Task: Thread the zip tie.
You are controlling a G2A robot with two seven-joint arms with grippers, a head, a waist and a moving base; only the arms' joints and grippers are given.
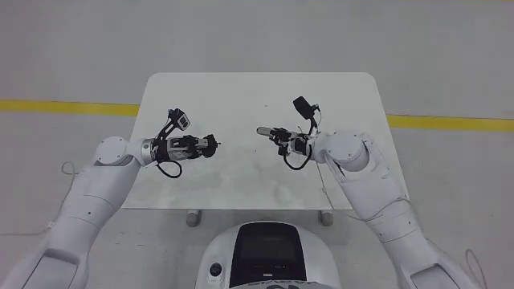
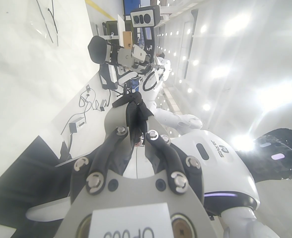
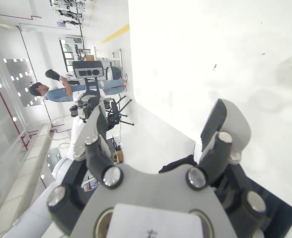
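From my seat, the left hand (image 1: 211,145) hangs over the tabletop (image 1: 257,96) at about nine o'clock of its middle, fingers pressed together and pinching a black zip tie (image 2: 120,102); the tie's ends stick out past the fingertips, off the surface; the right hand (image 3: 159,110) sits at three o'clock of the left one, tips turned toward it with a gap between them; its fingers (image 3: 214,122) are spread wide and I see nothing between the ribbed pads; farther out, a few spare ties (image 2: 43,18) lie flat on the tabletop, well apart from both hands; beyond the tabletop's sides a yellow line (image 1: 72,107) crosses the floor.
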